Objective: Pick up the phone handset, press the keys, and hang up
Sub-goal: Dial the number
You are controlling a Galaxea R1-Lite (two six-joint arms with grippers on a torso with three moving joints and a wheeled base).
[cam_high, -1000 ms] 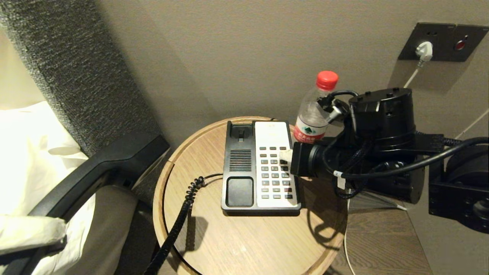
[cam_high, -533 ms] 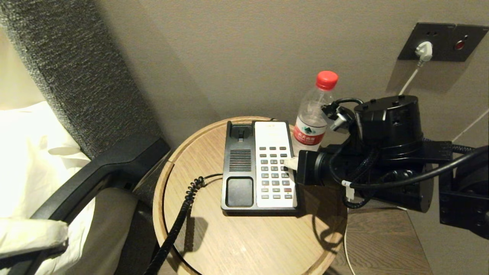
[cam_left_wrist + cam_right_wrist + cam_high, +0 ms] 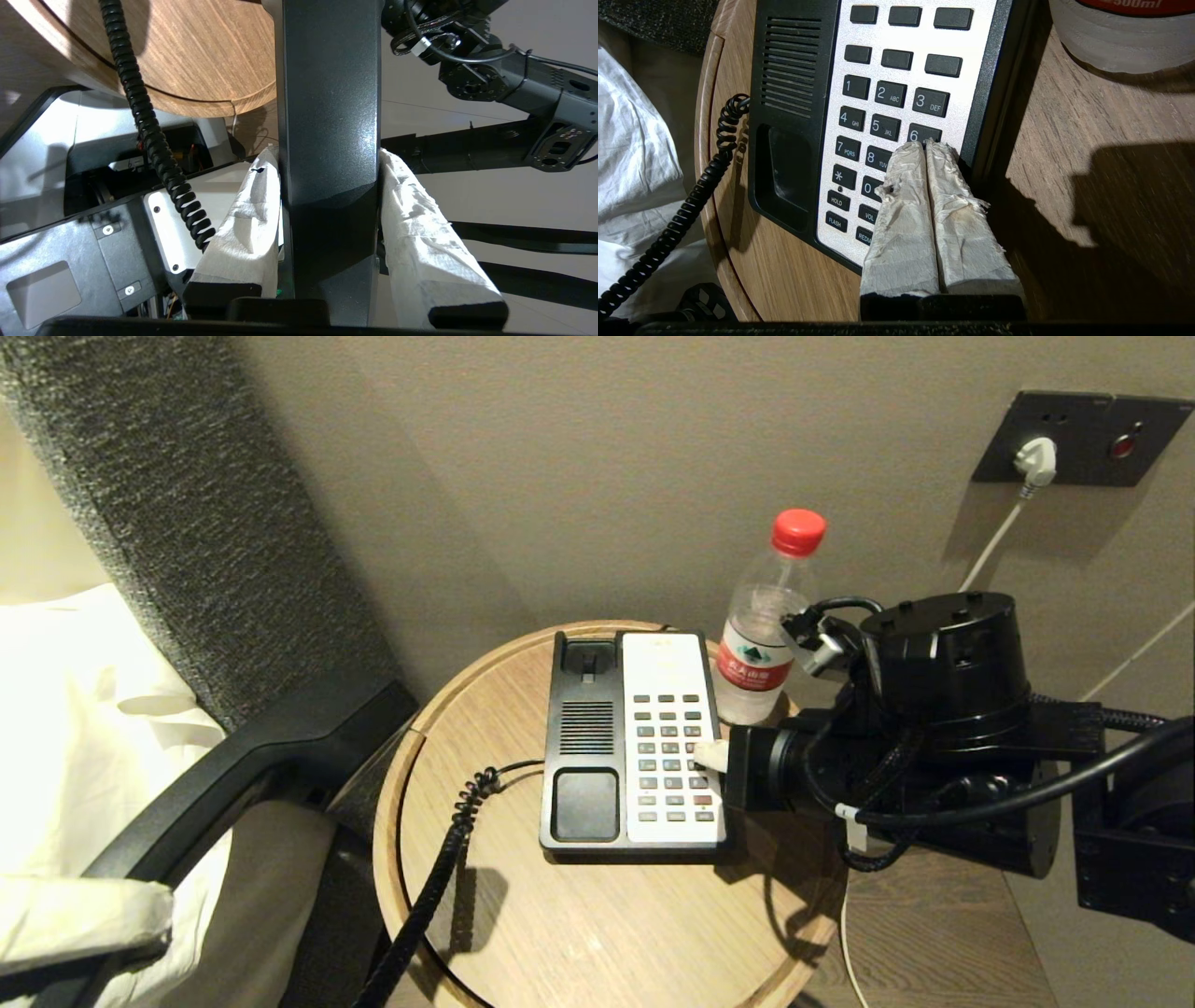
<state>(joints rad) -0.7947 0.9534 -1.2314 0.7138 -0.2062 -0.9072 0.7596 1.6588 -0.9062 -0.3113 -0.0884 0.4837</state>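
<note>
The phone handset point(image 3: 252, 756) is off its cradle, held out beyond the left rim of the round wooden table point(image 3: 597, 933), well apart from the phone base point(image 3: 635, 747). The left gripper point(image 3: 329, 205) grasps it: in the left wrist view the black bar of the handset runs straight between the two white-wrapped fingers point(image 3: 247, 228), each pressed against one flank of it. The coiled black cord point(image 3: 439, 868) hangs from the near end of the handset side, crosses the table edge and leads to the base's left side. The right gripper point(image 3: 924, 145) reaches in from the right over the keypad point(image 3: 887, 116), its two wrapped fingers point(image 3: 908, 210) clenched flat together with nothing between them. Their tips lie on the right column of number keys, just below the 6 key point(image 3: 922, 134) and beside the 8 key point(image 3: 877, 157); the key beneath the tips is covered, so it is probably the 9, though whether it is actually depressed cannot be made out. Beyond the fingertips lie the rows of 1 to 3 and the unmarked function keys; to the near side of them sit the hold, flash and volume keys. A clear plastic water bottle point(image 3: 770, 616) with a red cap stands on the table just beyond the right gripper's wrist, close to the base's far right corner. A white plug point(image 3: 1034, 457) sits in the wall socket behind.
</note>
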